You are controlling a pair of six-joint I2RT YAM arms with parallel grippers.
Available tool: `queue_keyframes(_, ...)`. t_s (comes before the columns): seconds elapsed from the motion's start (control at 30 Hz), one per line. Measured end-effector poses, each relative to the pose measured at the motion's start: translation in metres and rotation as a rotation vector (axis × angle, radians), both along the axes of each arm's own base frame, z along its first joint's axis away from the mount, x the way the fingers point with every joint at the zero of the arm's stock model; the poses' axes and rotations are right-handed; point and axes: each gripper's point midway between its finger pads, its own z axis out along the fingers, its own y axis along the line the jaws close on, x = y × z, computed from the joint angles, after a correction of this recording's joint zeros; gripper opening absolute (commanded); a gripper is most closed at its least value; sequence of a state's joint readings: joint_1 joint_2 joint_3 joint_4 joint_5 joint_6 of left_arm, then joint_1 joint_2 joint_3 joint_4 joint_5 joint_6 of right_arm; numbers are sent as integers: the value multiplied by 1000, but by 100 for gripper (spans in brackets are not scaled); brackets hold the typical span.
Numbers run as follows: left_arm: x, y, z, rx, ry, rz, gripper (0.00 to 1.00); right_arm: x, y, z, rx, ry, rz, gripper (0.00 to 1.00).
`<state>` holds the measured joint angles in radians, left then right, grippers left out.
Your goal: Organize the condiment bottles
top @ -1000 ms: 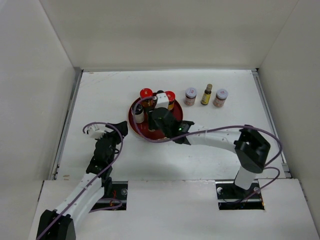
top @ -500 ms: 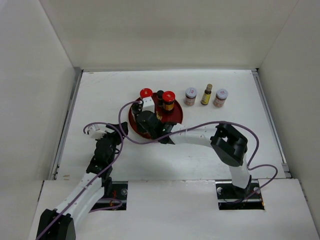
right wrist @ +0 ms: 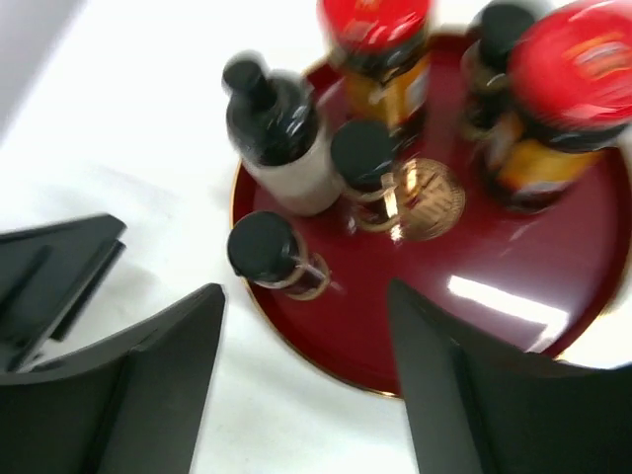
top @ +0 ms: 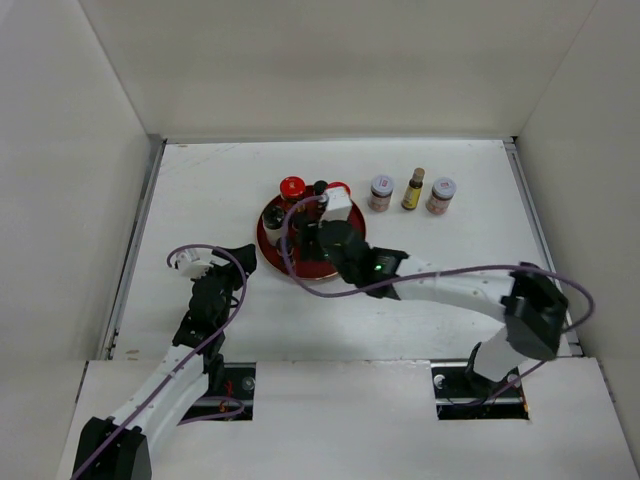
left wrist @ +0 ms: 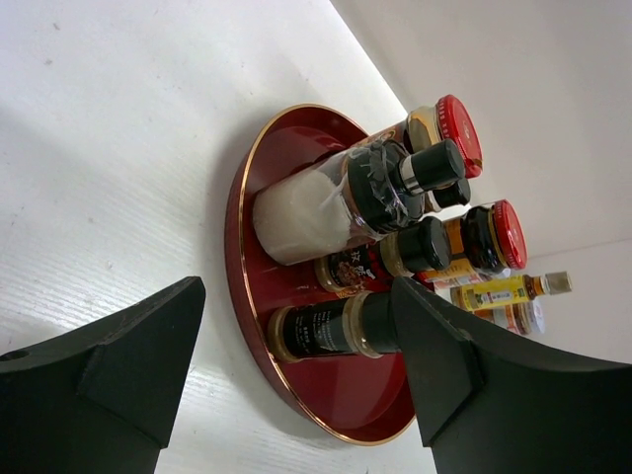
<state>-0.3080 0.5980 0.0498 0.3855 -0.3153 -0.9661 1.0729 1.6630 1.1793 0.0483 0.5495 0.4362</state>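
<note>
Red tray [right wrist: 513,326] lies just ahead of the right gripper [right wrist: 304,296], whose jaws are wide apart and empty. 6 bottles stand on it: 1 white bottle [right wrist: 296,163], 2 red-lidded jars [right wrist: 380,39] and 3 dark bottles [right wrist: 265,252], the nearest just ahead of the gap. Left gripper [left wrist: 296,286], jaws also apart and empty, faces the tray; a yellow bottle [left wrist: 499,292] stands beyond it.
</note>
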Motion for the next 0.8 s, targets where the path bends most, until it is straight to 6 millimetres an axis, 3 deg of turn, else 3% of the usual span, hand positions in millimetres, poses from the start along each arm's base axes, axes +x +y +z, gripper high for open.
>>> queue_keyframes(0.1, 0, 0, 0, 0, 0, -2, 75, 7, -46, 36, 97, -42, -56, 42)
queue_keyframes(0.17, 0, -1, 0, 0, 0, -3, 74, 32, -87, 49, 138, -62, -147, 40)
queue_keyframes(0.23, 0, -1, 0, 0, 0, -5, 73, 64, -129, 50, 139, -70, -259, 47)
queue_keyframes(0.33, 0, -1, 0, 2, -2, -6, 73, 106, -179, 23, 69, -42, -397, 79)
queue_keyframes(0.4, -1, -2, 1, 5, -6, -11, 73, 125, -194, -3, -5, -4, -436, 88)
queue_keyframes(0.57, 0, -9, 5, 13, -24, -32, 74, 163, -201, -54, -155, 71, -449, 92)
queue_keyframes(0.8, 3, -15, 5, 32, -31, -53, 74, 209, -209, -62, -183, 64, -475, 92)
